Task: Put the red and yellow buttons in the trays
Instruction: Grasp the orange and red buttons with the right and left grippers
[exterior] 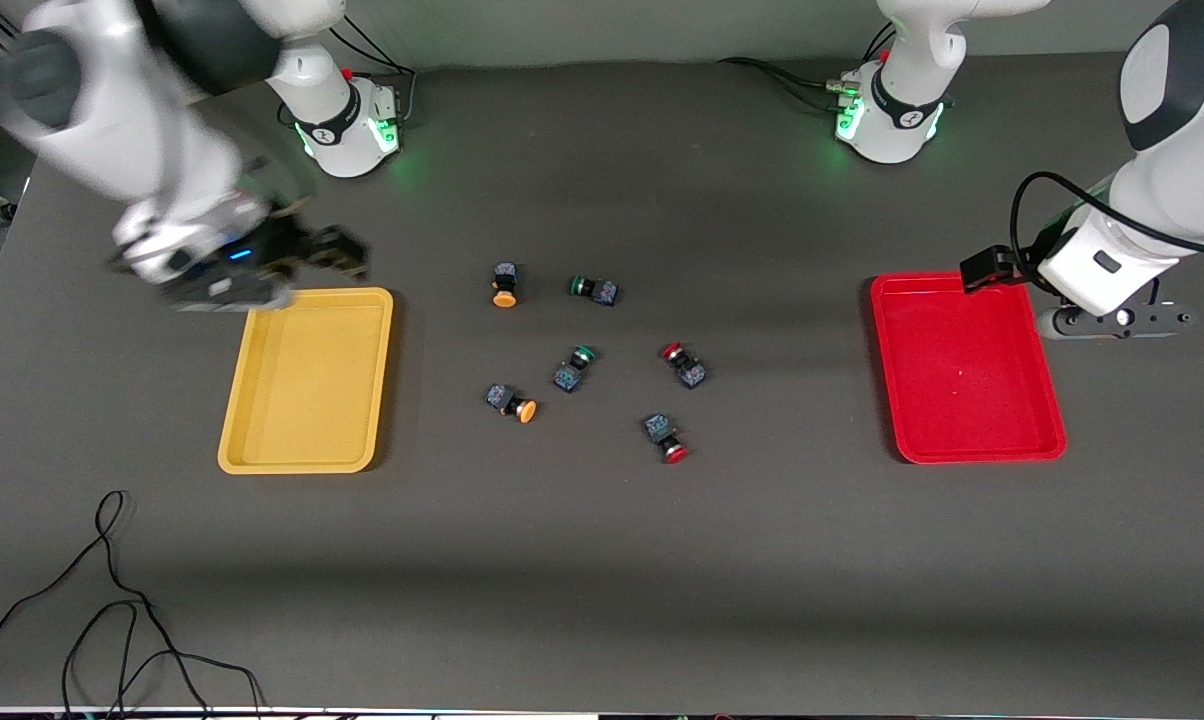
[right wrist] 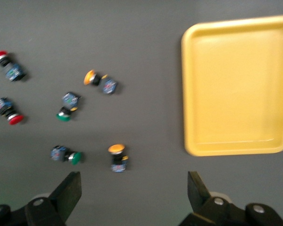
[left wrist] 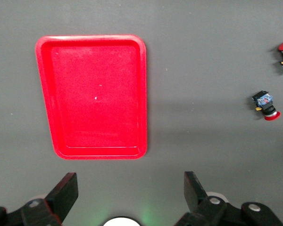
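Observation:
Two yellow-capped buttons (exterior: 505,285) (exterior: 513,402) and two red-capped buttons (exterior: 682,364) (exterior: 665,438) lie on the dark table between the trays. The yellow tray (exterior: 307,380) lies toward the right arm's end and the red tray (exterior: 967,365) toward the left arm's end; both are empty. My right gripper (exterior: 337,255) is open and empty, up over the table by the yellow tray's rim toward the bases. Its wrist view (right wrist: 134,188) shows the yellow tray (right wrist: 236,84) and all the buttons. My left gripper (exterior: 1112,320) is open and empty, up beside the red tray (left wrist: 94,94); its wrist view (left wrist: 129,188) also shows two red buttons (left wrist: 266,104).
Two green-capped buttons (exterior: 593,289) (exterior: 573,368) lie among the red and yellow ones. A loose black cable (exterior: 112,600) lies on the table near the front camera at the right arm's end. The arm bases (exterior: 347,125) (exterior: 887,115) stand along the table's edge.

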`<action>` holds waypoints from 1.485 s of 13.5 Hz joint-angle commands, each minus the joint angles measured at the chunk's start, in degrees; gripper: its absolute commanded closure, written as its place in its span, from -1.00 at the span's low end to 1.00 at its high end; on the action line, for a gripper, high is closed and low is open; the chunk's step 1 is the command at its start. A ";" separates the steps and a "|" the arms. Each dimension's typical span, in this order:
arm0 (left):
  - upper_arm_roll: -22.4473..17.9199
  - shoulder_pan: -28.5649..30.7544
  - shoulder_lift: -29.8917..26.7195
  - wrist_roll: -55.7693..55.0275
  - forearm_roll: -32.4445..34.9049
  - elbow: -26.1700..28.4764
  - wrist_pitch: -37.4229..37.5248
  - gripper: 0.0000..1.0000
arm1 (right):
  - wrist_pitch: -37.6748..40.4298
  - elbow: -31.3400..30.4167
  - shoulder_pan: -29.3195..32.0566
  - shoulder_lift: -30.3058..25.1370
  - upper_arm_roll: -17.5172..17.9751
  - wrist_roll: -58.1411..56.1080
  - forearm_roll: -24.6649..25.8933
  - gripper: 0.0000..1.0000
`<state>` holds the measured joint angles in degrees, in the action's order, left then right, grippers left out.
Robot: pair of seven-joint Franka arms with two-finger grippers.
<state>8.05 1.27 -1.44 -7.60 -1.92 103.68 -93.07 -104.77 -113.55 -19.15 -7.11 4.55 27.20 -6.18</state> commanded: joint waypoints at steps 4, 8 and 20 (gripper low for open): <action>0.13 -6.79 3.19 -12.24 -5.46 1.44 -3.25 -0.99 | -9.57 -13.26 -17.04 -5.90 -0.59 20.77 1.08 -1.00; 0.13 -14.61 8.99 -23.40 -5.38 3.54 -10.70 -0.99 | -13.69 -20.63 -19.26 -8.79 -0.59 20.88 5.47 -1.00; 0.56 -27.73 30.78 -53.75 -5.29 4.51 -39.19 -0.94 | -54.81 -33.66 -19.43 14.03 -0.59 21.58 5.48 -1.00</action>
<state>9.33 -24.80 26.91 -57.77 -7.17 108.75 -129.53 -154.08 -148.30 -38.08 0.51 4.26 47.16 -1.96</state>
